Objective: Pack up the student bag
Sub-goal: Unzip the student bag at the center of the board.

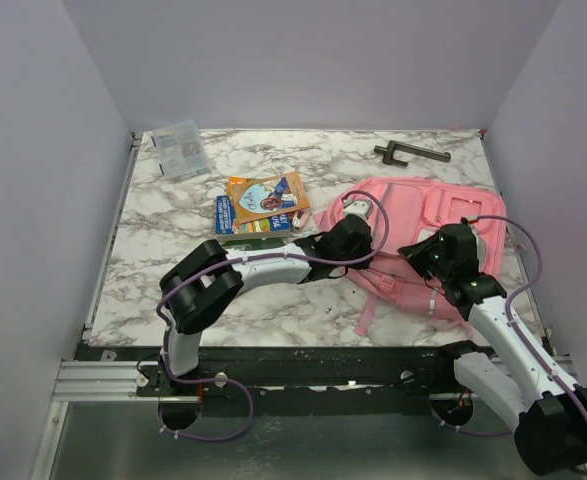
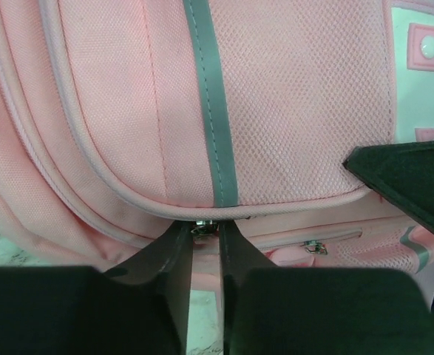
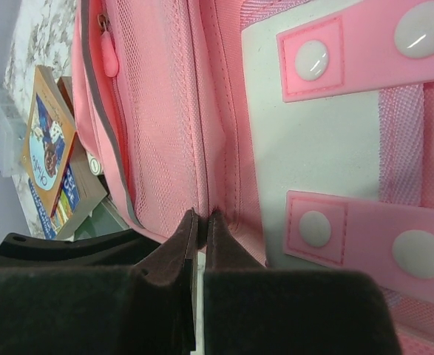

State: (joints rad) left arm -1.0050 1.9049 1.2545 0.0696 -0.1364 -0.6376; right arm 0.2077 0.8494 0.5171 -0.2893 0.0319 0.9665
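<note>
Pink fabric marks the student bag [image 1: 428,210], which lies on the marble table [image 1: 163,250], toward 3 o'clock of the table centre in the top view. The left gripper [image 2: 205,240] meets the bag's 9 o'clock edge. Its jaws stand narrowly apart with the metal zipper pull [image 2: 201,228] at their tips, evidently to draw a compartment open. Whether the pull is clamped cannot be told. The right gripper [image 3: 202,222] is fully closed, its tips pressed into a fabric fold beside the pale panel [image 3: 313,140], probably to brace the bag against the zipper load. The books [image 1: 261,202] lie at 10 o'clock of the left gripper, not yet packed.
</note>
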